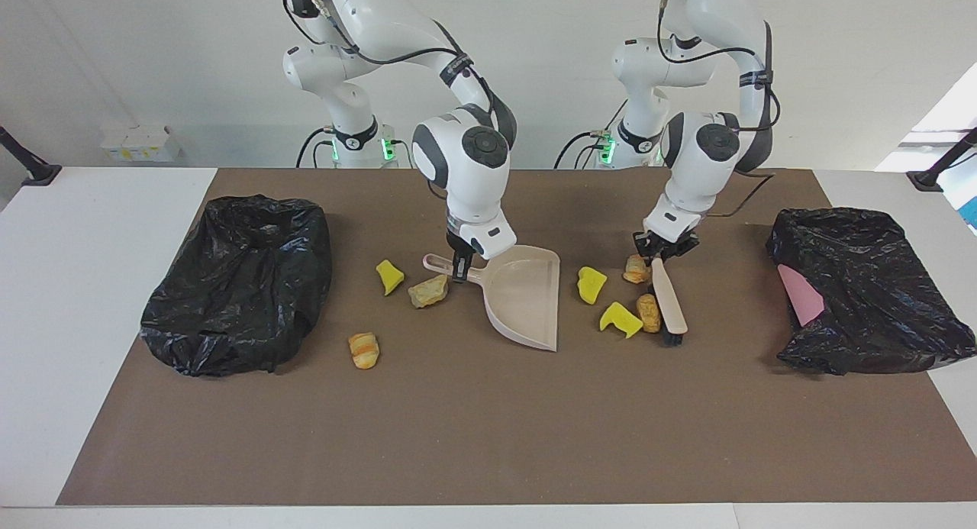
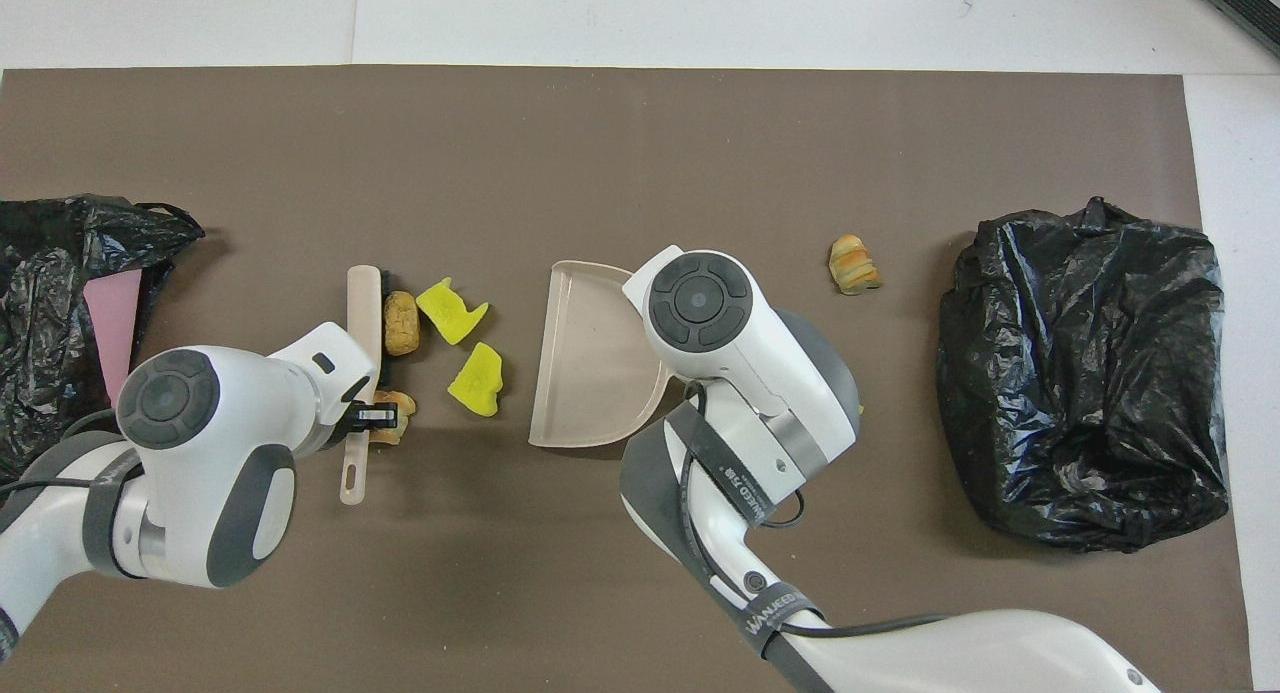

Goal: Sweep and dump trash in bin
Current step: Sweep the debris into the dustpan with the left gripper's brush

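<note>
Trash lies scattered across the middle of a brown mat (image 1: 488,437): seven small pieces, three bright yellow sponge chunks and four golden-brown, ridged bread lumps shaped like little croissants.

In the facing view, four pieces cluster right of centre. One yellow sponge chunk (image 1: 591,283) sits just beside the open mouth of a pale pink dustpan (image 1: 525,308). A second yellow chunk (image 1: 619,320) lies lower, touching or almost touching a bread lump (image 1: 649,312) that rests against a hand brush (image 1: 669,304). Another bread lump (image 1: 635,268) sits just above, by the brush handle.

Left of centre lie the other three: a yellow chunk (image 1: 389,275), a paler bread lump (image 1: 428,291) close beside the dustpan handle, and a striped bread lump (image 1: 364,349) lower down, on its own.

The right gripper (image 1: 459,268), at the frame's centre, is clamped on the dustpan handle; the pan rests on the mat with its mouth facing the right-hand cluster. The left gripper (image 1: 662,248), right of centre, is clamped on the brush handle, with the dark bristles down on the mat.

A black bag-lined bin (image 1: 240,281) sits at the left of the frame. A second black bag (image 1: 870,285) sits at the right, with a flat pink sheet (image 1: 800,294) showing at its opening.
</note>
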Robot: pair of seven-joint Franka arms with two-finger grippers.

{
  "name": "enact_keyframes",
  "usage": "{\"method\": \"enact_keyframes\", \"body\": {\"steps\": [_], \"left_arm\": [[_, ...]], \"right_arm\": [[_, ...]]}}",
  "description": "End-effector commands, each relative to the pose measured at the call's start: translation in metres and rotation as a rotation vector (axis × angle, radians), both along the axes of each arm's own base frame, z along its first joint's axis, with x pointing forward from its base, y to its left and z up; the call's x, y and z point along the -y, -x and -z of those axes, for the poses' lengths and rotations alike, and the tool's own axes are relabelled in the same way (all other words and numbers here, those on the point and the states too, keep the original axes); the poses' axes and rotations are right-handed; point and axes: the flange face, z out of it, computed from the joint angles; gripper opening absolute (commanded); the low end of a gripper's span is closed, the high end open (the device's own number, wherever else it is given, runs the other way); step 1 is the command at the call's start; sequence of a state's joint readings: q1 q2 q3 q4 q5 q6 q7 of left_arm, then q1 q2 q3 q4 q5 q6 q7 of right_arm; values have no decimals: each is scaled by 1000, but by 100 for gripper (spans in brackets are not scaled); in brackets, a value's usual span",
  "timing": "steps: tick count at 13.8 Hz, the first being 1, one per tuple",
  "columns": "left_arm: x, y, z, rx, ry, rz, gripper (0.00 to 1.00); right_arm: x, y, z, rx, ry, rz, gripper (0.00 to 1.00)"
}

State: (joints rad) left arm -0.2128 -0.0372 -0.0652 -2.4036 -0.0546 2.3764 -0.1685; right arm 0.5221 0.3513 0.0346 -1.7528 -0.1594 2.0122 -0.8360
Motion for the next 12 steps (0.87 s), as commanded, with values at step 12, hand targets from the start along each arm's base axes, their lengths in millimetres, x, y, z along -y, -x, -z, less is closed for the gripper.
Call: {"method": "enact_keyframes", "body": {"steps": [12], "left_arm": [[165,36,-23,-50,247,92,0]], "right_arm": [[5,13,1,-5,34,-150,0]]}}
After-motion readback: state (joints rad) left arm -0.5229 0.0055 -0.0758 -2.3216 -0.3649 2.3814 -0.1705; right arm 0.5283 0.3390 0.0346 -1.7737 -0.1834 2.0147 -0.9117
